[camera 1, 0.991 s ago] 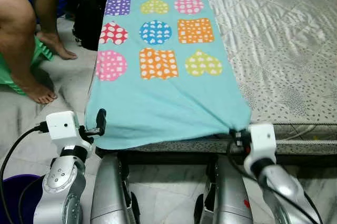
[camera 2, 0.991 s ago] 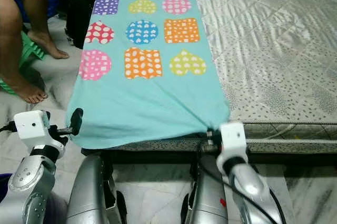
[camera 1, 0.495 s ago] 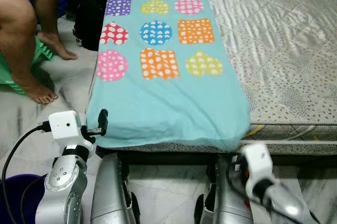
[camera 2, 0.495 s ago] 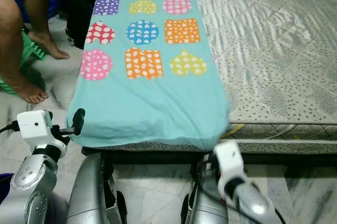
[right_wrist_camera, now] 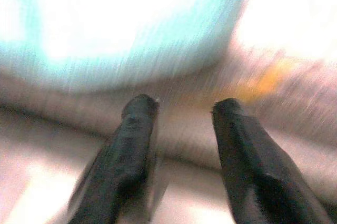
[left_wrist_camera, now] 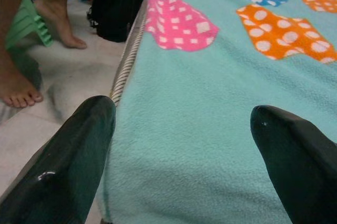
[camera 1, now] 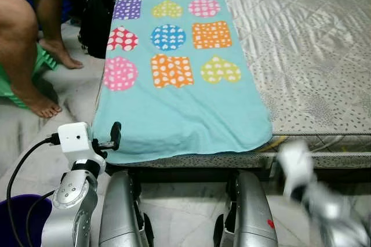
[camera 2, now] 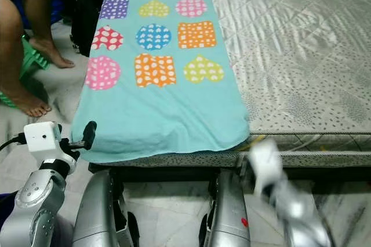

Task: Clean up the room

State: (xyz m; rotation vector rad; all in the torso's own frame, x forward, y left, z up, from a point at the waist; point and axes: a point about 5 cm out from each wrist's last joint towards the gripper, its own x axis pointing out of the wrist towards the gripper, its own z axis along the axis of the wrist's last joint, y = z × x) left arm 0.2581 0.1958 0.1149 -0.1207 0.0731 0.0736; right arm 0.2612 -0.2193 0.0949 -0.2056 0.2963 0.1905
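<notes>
Left eye view shows the turquoise blanket (camera 1: 179,73) with coloured heart and square patches lying flat along the bed's (camera 1: 307,55) left edge, its near hem at the mattress end. The left claw (left_wrist_camera: 181,150) sits at its near left corner, fingers (left_wrist_camera: 79,155) spread apart. The right claw (right_wrist_camera: 181,129), blurred, is off the blanket, fingers parted and holding nothing. A person's bare legs (camera 1: 29,44) stand on the floor (camera 1: 75,90) to the left.
</notes>
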